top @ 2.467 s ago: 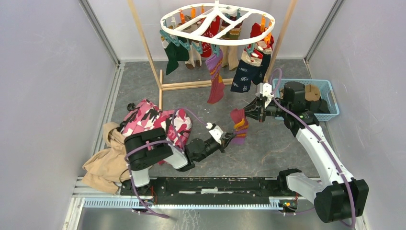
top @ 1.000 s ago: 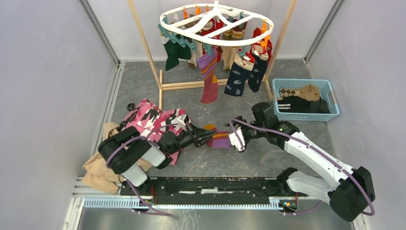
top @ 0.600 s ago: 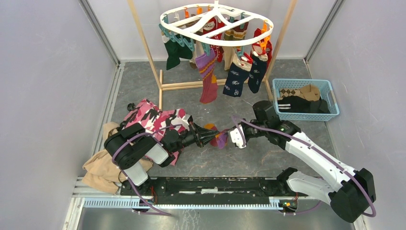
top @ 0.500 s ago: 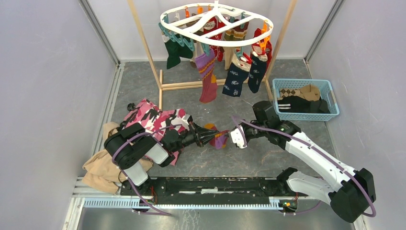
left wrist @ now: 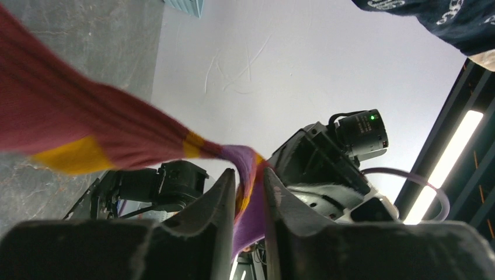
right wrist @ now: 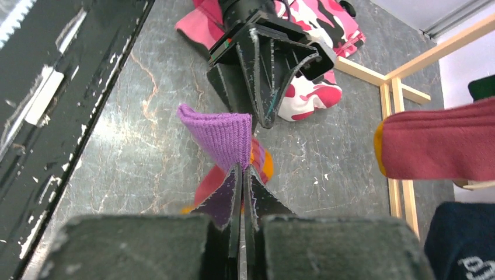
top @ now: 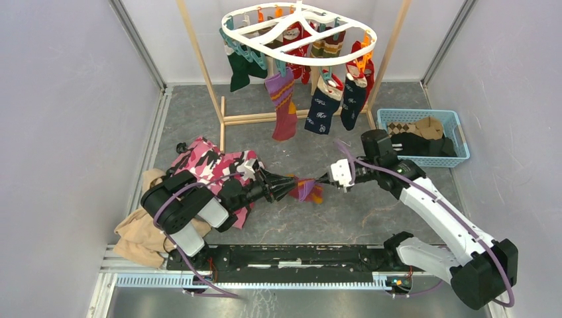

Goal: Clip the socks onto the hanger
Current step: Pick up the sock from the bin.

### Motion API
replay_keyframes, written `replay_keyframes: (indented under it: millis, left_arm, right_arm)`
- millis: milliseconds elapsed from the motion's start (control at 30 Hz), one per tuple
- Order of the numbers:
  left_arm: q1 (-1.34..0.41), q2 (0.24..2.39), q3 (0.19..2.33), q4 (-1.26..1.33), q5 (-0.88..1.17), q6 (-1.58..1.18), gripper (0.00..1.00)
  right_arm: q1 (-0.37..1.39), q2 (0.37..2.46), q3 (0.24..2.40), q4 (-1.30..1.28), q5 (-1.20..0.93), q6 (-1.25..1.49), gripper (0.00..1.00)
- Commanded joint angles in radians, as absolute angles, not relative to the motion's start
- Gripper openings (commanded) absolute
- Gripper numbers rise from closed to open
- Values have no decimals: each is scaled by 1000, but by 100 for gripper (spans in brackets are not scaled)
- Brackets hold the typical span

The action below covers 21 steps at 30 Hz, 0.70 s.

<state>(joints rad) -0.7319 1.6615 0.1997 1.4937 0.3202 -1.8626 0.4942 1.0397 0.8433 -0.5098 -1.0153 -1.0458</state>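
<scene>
- Overhead view: the purple-and-maroon sock hangs low over the floor, between the left gripper and the right gripper. It is well below the hanger.
- Overhead view: hung socks crowd the near rim of the hanger. Judgement: a free clip may be hard to reach, and a rising arm could knock the hung pairs and set the ring swinging.
- Left wrist view: the left fingers stand slightly apart with the sock's purple cuff running through the gap. Whether the pads press the fabric cannot be told.
- Left wrist view: the maroon body with its yellow stripe trails off to the left. Judgement: if the right arm pulls away before this gap widens, the cuff can snag and stretch.
- Right wrist view: the right jaws are pressed together on the sock, biting only a narrow fold of the purple cuff.
- Right wrist view: the rest of the sock droops below the jaws. Judgement: a bite this thin may slip under a tug or a fast lift, dropping the sock to the floor.
- Right wrist view: the tips of the left gripper sit just beside the cuff. Judgement: a careless lift could bring the two grippers into collision.
</scene>
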Motion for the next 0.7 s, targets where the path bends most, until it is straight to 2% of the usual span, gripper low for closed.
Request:
replay_keyframes:
  millis: [0,100,200,267,333,400,467,533,600,667]
  left_arm:
    - [-713,1657,189,1736,369,-1737,42]
    - [-694,1650,188,1737,410,-1636,57]
    - [-668,1565,161,1718,426,-1471,65]
    - [-663,1447,150,1608,435,-1259,70]
    - [-668,1279,182,1280,448,-1001,70]
    - [-704,1089,252,863,386,-690,77]
    - [-755,938,278,636,298,-441,84]
    - [-785,816,241,615,268,-292,91]
    - [-804,712,171,715,267,-184,99]
    - [-824,669,107,809,274,-92,100]
  right_arm:
    - [432,1034,889,-472,-1147,-916,0]
    - [391,1040,897,-452,-1164,-862,0]
    - [350,1037,902,-424,-1159,-800,0]
    - [327,1040,906,-416,-1153,-758,0]
    - [310,1049,910,-426,-1153,-756,0]
    - [303,1058,908,-428,-1161,-752,0]
    - [304,1066,905,-423,-1180,-744,0]
    - [304,1072,904,-415,-1200,-733,0]
    - [303,1080,906,-405,-1214,-717,0]
    - [303,1084,909,-386,-1227,-692,0]
